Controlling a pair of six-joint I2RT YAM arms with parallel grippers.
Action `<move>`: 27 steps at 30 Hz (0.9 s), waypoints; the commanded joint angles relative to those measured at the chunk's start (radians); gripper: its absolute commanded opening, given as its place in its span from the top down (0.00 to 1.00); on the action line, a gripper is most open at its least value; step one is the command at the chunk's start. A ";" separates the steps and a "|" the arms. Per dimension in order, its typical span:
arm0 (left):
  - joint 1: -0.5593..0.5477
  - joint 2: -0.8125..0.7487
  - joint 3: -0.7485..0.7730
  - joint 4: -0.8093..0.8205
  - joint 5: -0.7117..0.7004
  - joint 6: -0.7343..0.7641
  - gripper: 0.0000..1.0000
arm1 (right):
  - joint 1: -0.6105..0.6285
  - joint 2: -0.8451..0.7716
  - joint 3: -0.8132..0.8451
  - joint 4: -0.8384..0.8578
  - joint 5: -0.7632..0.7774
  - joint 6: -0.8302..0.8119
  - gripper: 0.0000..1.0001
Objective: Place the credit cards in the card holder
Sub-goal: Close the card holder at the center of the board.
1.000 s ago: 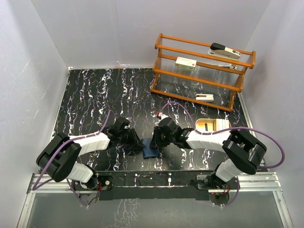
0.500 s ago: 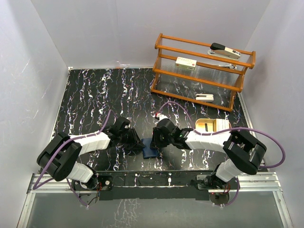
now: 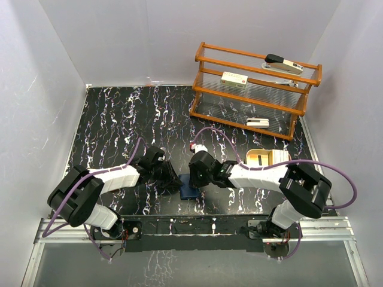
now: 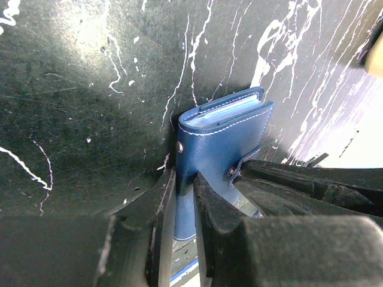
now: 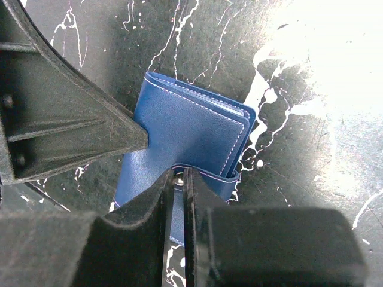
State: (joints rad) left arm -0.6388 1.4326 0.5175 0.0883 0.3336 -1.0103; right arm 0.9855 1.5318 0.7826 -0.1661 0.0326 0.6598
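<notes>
The navy blue card holder (image 3: pixel 190 191) lies folded on the black marbled table near the front edge, between my two grippers. My left gripper (image 3: pixel 177 182) is shut on one flap of it (image 4: pixel 224 134); the blue leather sits pinched between its fingers (image 4: pixel 209 203). My right gripper (image 3: pixel 195 180) is shut on the holder's snap tab (image 5: pixel 206 176), right at the metal snap. The holder's cover (image 5: pixel 185 128) faces the right wrist camera. Thin pale card edges (image 4: pixel 230 109) show inside the folded holder. No loose credit cards are in view.
A wooden rack (image 3: pixel 254 89) with white block devices on its shelves stands at the back right. A beige shallow tray (image 3: pixel 267 158) lies right of my right gripper, beside its forearm. The table's front edge runs just below the holder.
My right gripper has turned slightly in place, still on the snap tab. The left gripper has barely moved and keeps its hold.
</notes>
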 commanded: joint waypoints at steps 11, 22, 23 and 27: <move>-0.005 0.002 0.030 -0.024 -0.015 0.004 0.86 | 0.083 0.092 0.006 -0.119 0.067 0.008 0.97; -0.005 -0.009 0.033 -0.025 0.001 -0.009 0.86 | 0.143 0.168 0.001 -0.194 0.146 0.030 1.00; -0.005 -0.012 0.038 -0.030 0.000 -0.008 0.85 | 0.143 0.161 0.006 -0.195 0.151 0.031 1.00; -0.005 -0.054 0.058 -0.068 -0.020 0.001 0.80 | 0.139 0.127 0.067 -0.245 0.233 0.013 1.00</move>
State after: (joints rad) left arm -0.6392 1.4315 0.5289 0.0647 0.3321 -1.0138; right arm 1.1046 1.5906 0.8528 -0.2508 0.2714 0.6617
